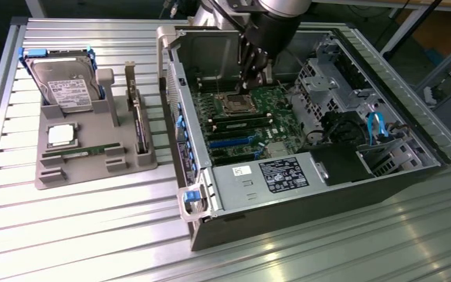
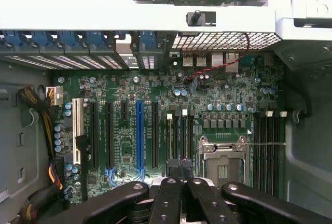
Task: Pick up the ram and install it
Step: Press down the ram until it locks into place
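Observation:
The ram (image 1: 83,151) is a thin green stick lying in a slot near the front of the grey tray (image 1: 92,174), at the exterior view's left. My gripper (image 1: 251,79) hangs inside the open computer case (image 1: 319,176), far from the ram. It sits just above the motherboard (image 2: 155,94). In the wrist view the gripper (image 2: 180,171) is shut, with nothing visible between its fingers. Its tips hover over the dark memory slots (image 2: 179,136) beside the CPU socket (image 2: 222,159).
The tray also holds a hard drive (image 1: 65,85), a square silver-topped CPU (image 1: 61,134) and an upright expansion card (image 1: 137,123). Case walls, a drive cage (image 1: 319,82) and blue-latched bays (image 1: 378,129) ring the motherboard. Slatted metal table (image 1: 92,235) lies around them.

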Robot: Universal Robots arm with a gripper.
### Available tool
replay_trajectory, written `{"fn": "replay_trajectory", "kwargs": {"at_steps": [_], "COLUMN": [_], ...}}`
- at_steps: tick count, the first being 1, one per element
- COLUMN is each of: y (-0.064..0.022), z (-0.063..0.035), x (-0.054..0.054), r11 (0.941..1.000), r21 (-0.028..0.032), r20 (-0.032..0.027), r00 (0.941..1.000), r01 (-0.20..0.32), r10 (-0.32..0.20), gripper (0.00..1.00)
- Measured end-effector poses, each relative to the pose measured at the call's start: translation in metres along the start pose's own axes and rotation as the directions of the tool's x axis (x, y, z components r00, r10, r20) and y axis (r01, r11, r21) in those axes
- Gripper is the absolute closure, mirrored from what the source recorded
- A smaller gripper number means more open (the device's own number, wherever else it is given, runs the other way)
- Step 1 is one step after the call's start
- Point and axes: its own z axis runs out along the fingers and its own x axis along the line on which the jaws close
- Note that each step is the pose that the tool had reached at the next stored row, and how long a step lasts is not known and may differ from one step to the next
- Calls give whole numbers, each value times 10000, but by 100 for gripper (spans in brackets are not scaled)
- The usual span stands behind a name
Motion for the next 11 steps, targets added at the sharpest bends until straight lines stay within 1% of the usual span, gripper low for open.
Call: {"fn": "replay_trajectory", "kwargs": {"at_steps": [2,4,9,11], "y": [-50,-120,-237,-308], "z": [-2,-3,-7,-9], "x": [0,0,0,0], "r11": [10000,10000,10000,10000], "r21": [0,0,0,0], "r20": [0,1,0,0], "r00": [10000,10000,10000,10000], "r01": [0,0,-1,0], "r10": [0,0,1,0], "gripper": [90,90,90,90]}}
